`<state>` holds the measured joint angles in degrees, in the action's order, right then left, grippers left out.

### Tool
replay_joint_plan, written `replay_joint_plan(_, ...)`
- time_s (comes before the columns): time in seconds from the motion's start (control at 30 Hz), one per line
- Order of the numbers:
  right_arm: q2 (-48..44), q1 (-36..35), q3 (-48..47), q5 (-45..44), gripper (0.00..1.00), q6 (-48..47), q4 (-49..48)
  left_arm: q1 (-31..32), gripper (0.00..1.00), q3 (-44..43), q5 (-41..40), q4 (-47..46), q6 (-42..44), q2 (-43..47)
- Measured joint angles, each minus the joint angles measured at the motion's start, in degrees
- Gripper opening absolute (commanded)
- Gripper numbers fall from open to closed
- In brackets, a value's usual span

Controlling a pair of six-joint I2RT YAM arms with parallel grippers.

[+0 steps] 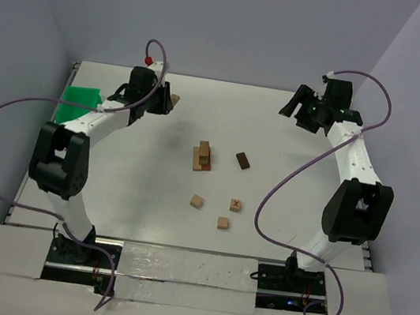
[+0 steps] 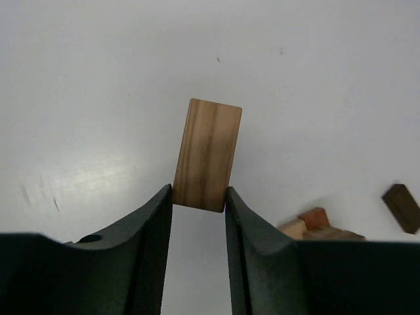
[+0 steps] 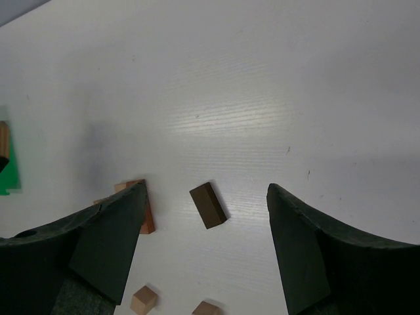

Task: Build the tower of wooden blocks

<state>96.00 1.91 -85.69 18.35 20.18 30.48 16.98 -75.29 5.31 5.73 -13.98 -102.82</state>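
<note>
My left gripper (image 2: 199,199) is shut on the near end of a light-tan wood bar (image 2: 208,154), whose grain runs lengthwise. In the top view this gripper (image 1: 165,99) holds the bar (image 1: 174,101) at the far left of the table. A low stack of tan blocks, the tower (image 1: 204,156), stands mid-table. A dark brown block (image 1: 242,160) lies to its right. My right gripper (image 1: 291,106) hangs open at the far right with nothing between its fingers. Its wrist view looks down on the dark block (image 3: 209,205) and an edge of the stack (image 3: 148,222).
Three loose blocks lie nearer the arms: a cube (image 1: 197,201), one marked X (image 1: 235,205) and another cube (image 1: 223,223). A green tray (image 1: 79,103) sits at the left edge, behind the left arm.
</note>
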Motion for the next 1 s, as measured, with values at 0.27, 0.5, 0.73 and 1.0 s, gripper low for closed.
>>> replay_joint_plan(0.27,-3.12,0.0,1.08,-0.2,0.83,0.39,-0.3,5.52,0.0,19.11,-10.02,3.72,-16.41,9.07)
replay_joint_plan(0.5,-6.1,0.0,2.57,-1.32,0.87,0.33,-0.49,7.35,0.02,21.45,-16.31,6.01,-22.01,8.87)
replay_joint_plan(0.73,-6.7,0.0,2.8,-2.3,0.93,0.33,-0.76,9.28,0.21,21.71,-16.99,5.85,-24.68,5.44)
replay_joint_plan(1.0,-6.72,0.0,2.8,-2.67,1.0,0.3,-0.76,9.39,0.59,21.43,-16.59,5.54,-26.0,4.45)
